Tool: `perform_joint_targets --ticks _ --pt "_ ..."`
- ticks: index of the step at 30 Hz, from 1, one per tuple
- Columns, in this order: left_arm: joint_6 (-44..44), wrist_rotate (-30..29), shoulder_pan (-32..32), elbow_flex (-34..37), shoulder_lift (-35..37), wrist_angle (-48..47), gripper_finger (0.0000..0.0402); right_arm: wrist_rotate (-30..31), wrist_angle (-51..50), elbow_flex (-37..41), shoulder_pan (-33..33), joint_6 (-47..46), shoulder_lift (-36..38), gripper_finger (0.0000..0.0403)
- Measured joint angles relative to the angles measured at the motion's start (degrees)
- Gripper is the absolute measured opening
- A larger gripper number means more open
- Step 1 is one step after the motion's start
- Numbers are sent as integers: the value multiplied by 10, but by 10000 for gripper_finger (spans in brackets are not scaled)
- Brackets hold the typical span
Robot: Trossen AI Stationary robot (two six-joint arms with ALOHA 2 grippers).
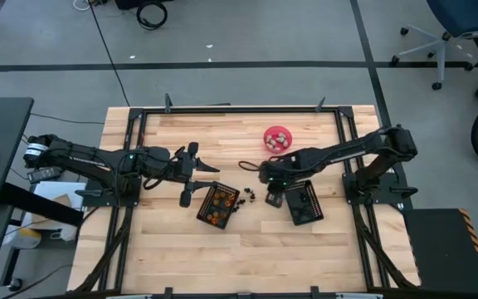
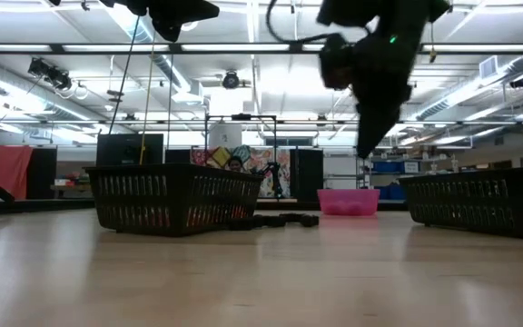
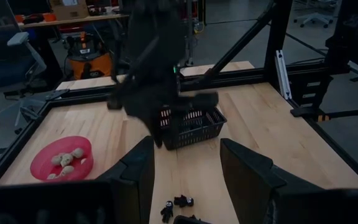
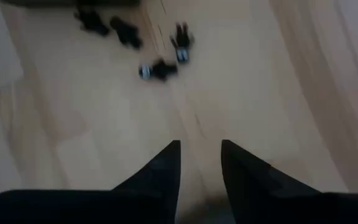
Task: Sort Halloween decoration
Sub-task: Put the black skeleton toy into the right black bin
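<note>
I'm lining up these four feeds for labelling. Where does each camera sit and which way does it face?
High: overhead, straight down; both arms, left basket, pink bowl.
Low: table height, level across; an arm hangs from above.
Left wrist: past its own fingers toward the right arm.
Right wrist: down past its own fingers at black pieces.
Shared: high and left wrist both show the bowl.

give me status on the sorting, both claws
Left claw open, empty, waiting near left basket. Right claw open, empty, above bare table, short of the black pieces. Nothing in the way.

Decorations (image 1: pixel 251 197) between baskets (image 1: pixel 217 204) (loose)
</note>
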State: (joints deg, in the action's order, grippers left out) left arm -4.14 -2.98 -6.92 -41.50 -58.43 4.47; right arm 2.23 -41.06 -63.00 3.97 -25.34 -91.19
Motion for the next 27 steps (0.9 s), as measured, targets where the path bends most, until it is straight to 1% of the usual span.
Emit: perform_joint_targets --ticks 5,12,15,20,23,27 --pt "0 0 0 0 0 0 155 -1 84 -2 -8 48 -63 142" --pt "0 0 0 0 0 0 155 11 109 -39 -12 102 -144 188" --pt "0 0 0 0 0 0 155 35 113 -65 -12 123 -175 201" --pt "0 0 0 0 0 -2 155 42 115 -93 -14 142 -202 206" --pt "0 0 0 0 0 -2 155 42 117 -95 -20 142 -202 204" --pt "0 0 0 0 0 -3 155 27 118 -95 -31 136 -202 200"
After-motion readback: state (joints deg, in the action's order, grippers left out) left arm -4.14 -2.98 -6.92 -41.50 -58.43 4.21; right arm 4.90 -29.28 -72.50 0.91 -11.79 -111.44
